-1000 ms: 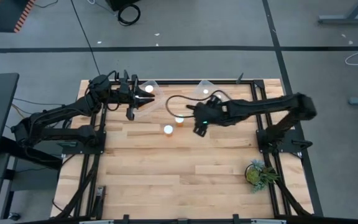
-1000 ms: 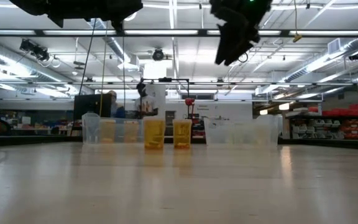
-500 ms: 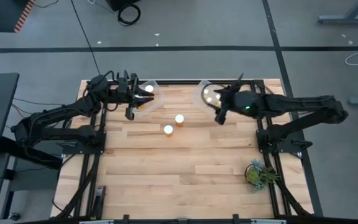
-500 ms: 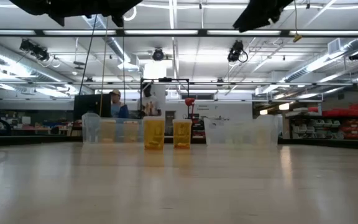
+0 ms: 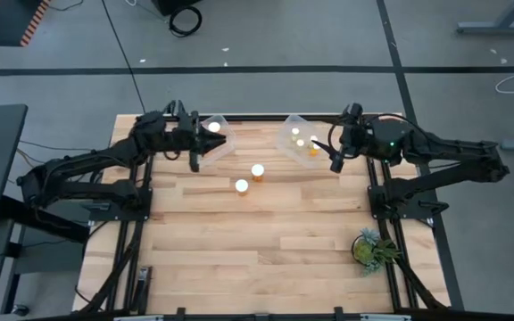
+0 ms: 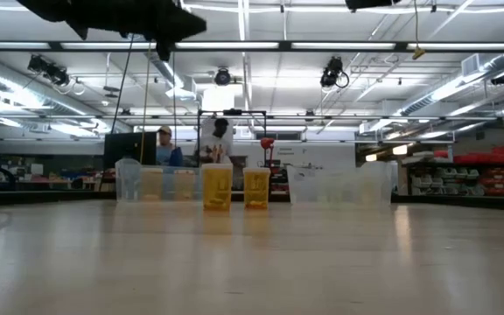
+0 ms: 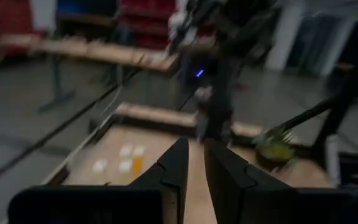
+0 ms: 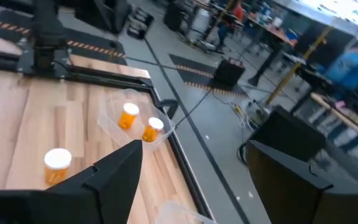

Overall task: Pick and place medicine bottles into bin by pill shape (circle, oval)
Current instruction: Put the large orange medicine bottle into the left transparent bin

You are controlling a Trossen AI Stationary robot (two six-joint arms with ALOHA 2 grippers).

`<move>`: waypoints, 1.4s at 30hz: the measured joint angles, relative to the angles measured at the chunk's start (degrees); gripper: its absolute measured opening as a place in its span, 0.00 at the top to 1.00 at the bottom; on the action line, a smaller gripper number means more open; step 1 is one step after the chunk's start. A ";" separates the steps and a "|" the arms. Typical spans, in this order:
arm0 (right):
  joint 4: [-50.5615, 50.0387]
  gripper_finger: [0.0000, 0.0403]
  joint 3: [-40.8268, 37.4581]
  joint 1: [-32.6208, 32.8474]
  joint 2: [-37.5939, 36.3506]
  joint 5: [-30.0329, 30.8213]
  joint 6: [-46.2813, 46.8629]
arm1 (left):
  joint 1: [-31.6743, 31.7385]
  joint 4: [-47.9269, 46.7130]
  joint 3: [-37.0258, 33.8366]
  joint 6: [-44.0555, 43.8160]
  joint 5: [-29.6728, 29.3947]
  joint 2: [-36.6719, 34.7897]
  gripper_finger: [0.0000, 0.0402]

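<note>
Two amber medicine bottles with white caps (image 5: 258, 170) (image 5: 241, 185) stand upright on the wooden table (image 5: 266, 241), between two clear bins. The left bin (image 5: 214, 153) holds two bottles (image 8: 129, 115) (image 8: 154, 129). The right bin (image 5: 289, 125) holds several bottles (image 5: 300, 143). My left gripper (image 5: 219, 141) hovers level over the left bin, its fingers (image 7: 178, 163) nearly together with nothing between them. My right gripper (image 5: 332, 147) hangs open and empty just right of the right bin, high above the table.
A small green plant (image 5: 370, 249) stands near the table's right front corner. The near half of the table is bare wood. In the low view people stand far behind the table in the room (image 6: 220, 140).
My right gripper has drawn back from above the table's middle, beside the two standing bottles, past the right bin toward the table's right edge, rising and turning as it went; it stays open. The two bottles on the table have not moved.
</note>
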 joint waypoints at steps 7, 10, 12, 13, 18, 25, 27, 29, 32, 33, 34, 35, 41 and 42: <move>1.53 0.27 0.00 -4.28 0.28 -10.26 -5.33 | -0.77 -15.63 3.60 1.15 -8.14 3.46 0.86; 1.56 0.27 0.00 -7.22 0.39 -14.00 -6.23 | -2.43 -20.01 5.47 1.16 -8.61 5.50 0.84; 1.98 0.27 -0.42 -9.59 0.42 -16.45 -6.48 | -3.88 -23.89 7.13 1.15 -9.56 7.36 0.83; 2.77 0.27 -1.06 -10.73 0.42 -17.85 -6.47 | -4.66 -26.04 7.94 1.20 -10.71 8.32 0.82; 12.39 0.27 -6.52 -15.42 0.44 -22.29 -7.14 | -8.08 -34.38 12.40 1.69 -14.59 13.79 0.79; 18.54 0.27 -8.90 -18.38 0.37 -23.44 -6.80 | -11.85 -47.20 17.23 -0.24 -14.67 19.73 0.68; 18.73 0.27 -8.64 -18.89 0.39 -23.47 -6.36 | -13.50 -49.37 18.20 -1.91 -14.73 21.12 0.63; 18.80 0.27 -8.63 -19.15 0.39 -23.45 -5.80 | -15.61 -50.35 18.93 -3.41 -14.73 22.34 0.58; 18.13 0.27 -8.63 -19.16 0.39 -23.45 -5.63 | -19.68 -50.35 19.19 -4.69 -17.23 24.33 0.50; 17.96 0.27 -8.63 -19.15 0.40 -23.48 -5.26 | -21.06 -50.75 19.19 -4.34 -19.02 25.22 0.48; 17.94 0.27 -8.63 -19.15 0.52 -23.48 -4.37 | -22.20 -51.12 19.18 -3.61 -21.06 26.16 0.46; 17.79 0.27 -8.61 -19.11 0.66 -23.52 -3.28 | -23.09 -51.46 19.14 -3.31 -23.09 27.21 0.44; 14.56 0.27 -8.61 -18.26 0.70 -23.68 -0.87 | -24.77 -51.62 19.14 -3.50 -26.67 33.28 0.35; 14.56 0.27 -8.61 -18.18 0.68 -23.71 -0.63 | -24.79 -51.49 19.14 -3.97 -26.67 34.02 0.34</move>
